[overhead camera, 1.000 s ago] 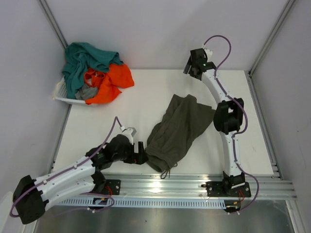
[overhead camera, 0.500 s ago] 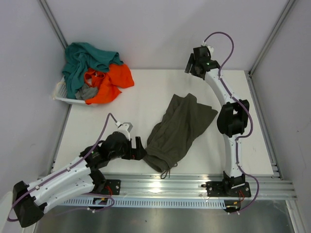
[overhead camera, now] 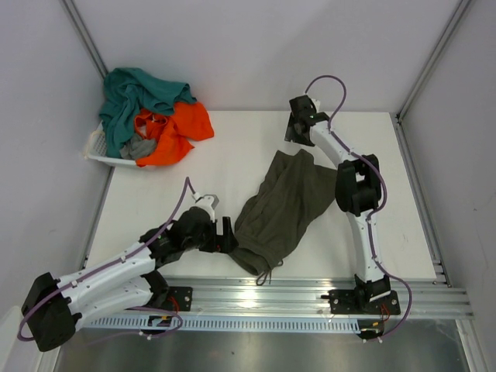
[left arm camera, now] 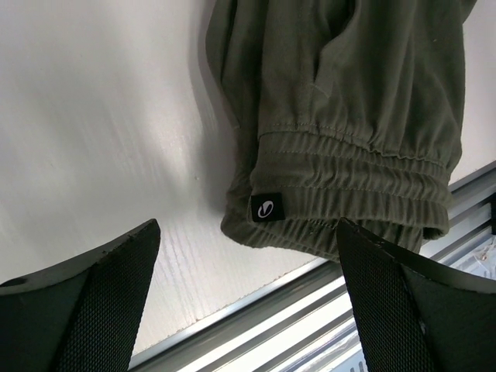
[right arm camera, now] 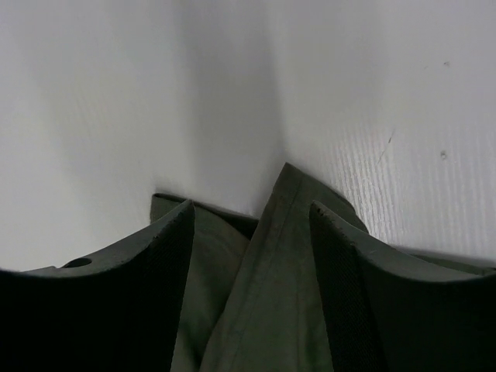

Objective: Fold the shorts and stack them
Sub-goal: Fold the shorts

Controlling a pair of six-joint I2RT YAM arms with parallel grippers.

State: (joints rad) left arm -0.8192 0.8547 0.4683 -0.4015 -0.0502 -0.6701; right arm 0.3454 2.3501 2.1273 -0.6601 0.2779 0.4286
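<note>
White basket (overhead camera: 96, 152), far left corner: teal, orange and grey shorts (overhead camera: 155, 116) heaped in it. Left claw (left arm camera: 248, 229): fingers apart, just short of the waistband of the olive shorts (overhead camera: 283, 203), which lie crumpled mid-bench (overhead camera: 201, 167). Right claw (right arm camera: 252, 209): fingers apart, straddling their far hem corner.

My right gripper (right arm camera: 249, 213) has its dark fingers (right arm camera: 132, 294) partly open above the white table (right arm camera: 116, 93). A pointed, folded corner of the olive-green shorts (right arm camera: 271, 294) lies between them, with bare table beyond it.
</note>
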